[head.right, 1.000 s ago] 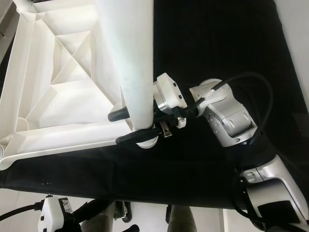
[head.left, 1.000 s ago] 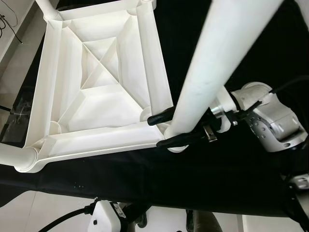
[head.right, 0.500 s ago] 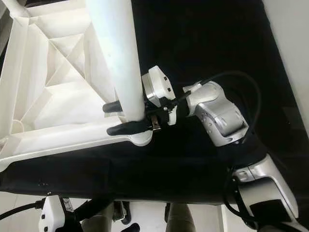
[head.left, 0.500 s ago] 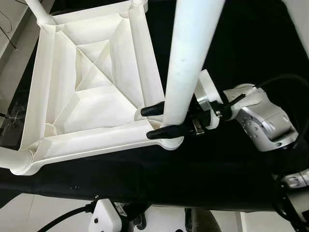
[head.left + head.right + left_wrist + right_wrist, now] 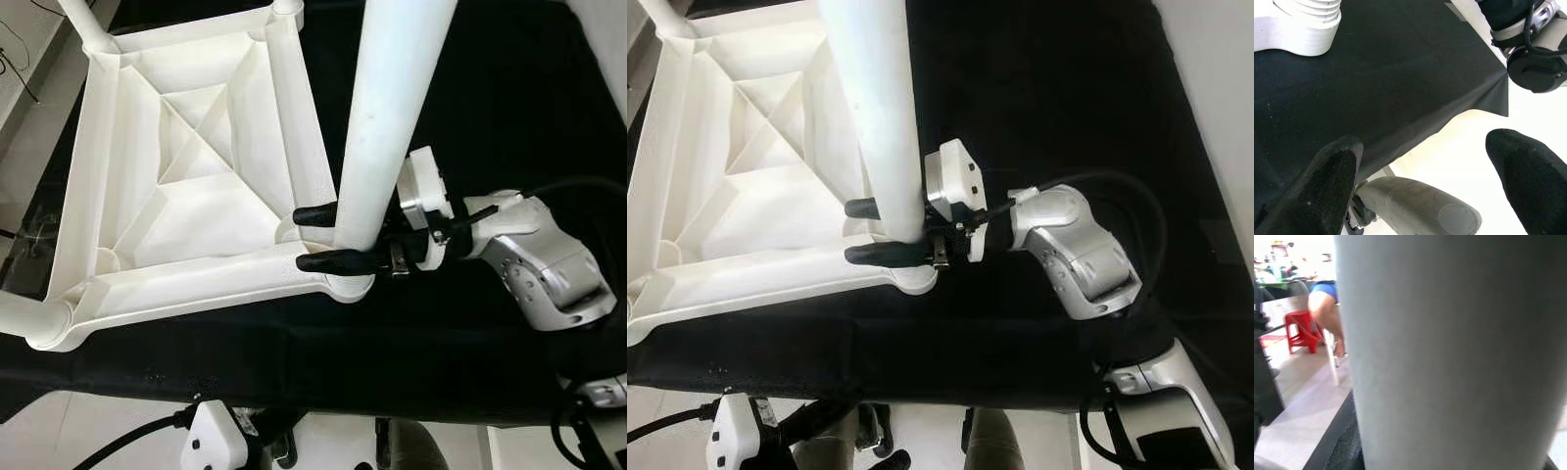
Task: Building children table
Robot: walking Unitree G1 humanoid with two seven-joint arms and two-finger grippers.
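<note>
Table leg [image 5: 387, 117] – top cut off by frame

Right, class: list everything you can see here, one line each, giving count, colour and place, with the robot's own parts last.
Tabletop: one, white, upside down on the cloth.
Leg: one, white, standing at the tabletop's near right corner.
Other legs: three, white, at the left and far right corners.
Cloth: one, black, under everything.
Stool: one, red, far off on the floor.
Right claw: one, black, shut on the leg.
Left claw: one, black, open, off the cloth's edge.
</note>
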